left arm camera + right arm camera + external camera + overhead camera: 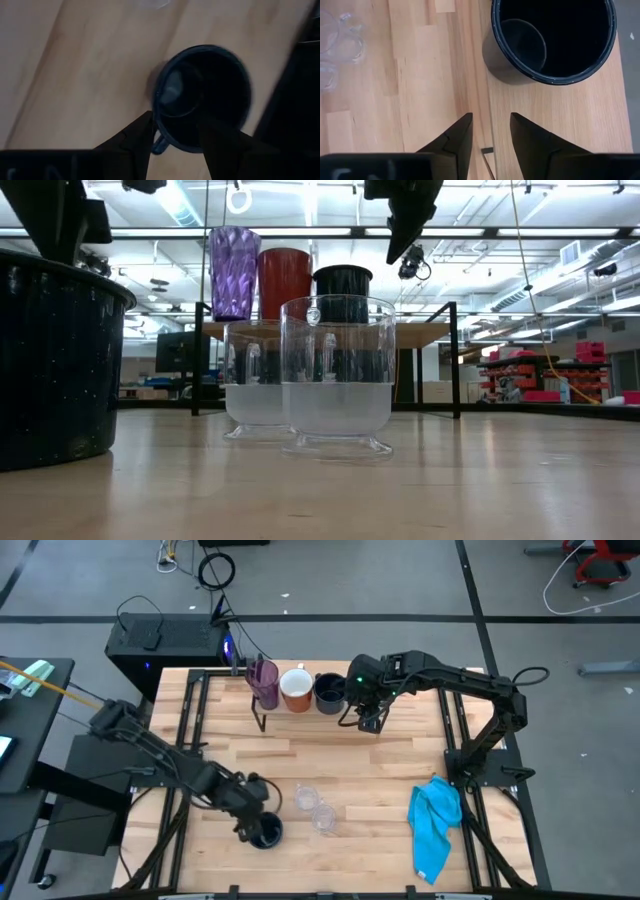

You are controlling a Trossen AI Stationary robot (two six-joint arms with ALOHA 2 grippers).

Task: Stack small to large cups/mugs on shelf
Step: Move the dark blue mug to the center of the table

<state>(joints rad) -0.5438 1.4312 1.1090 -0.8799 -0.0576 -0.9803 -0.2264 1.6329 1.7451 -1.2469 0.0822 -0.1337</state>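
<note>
Now I see my left gripper (172,132) straddling the rim of 1 black mug (265,833), jaws parted; my right gripper (490,131), slightly open and empty, hovers just beside the shelf's black mug (552,37).

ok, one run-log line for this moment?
shelf: purple tumbler, red mug, black mug | left gripper: straddling second black mug's wall | right gripper: open, empty

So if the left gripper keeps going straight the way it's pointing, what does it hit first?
Most likely the black handled mug on the wooden tabletop: the left gripper hangs right over its near rim, fingers apart either side of the wall. Depth is unclear.
</note>
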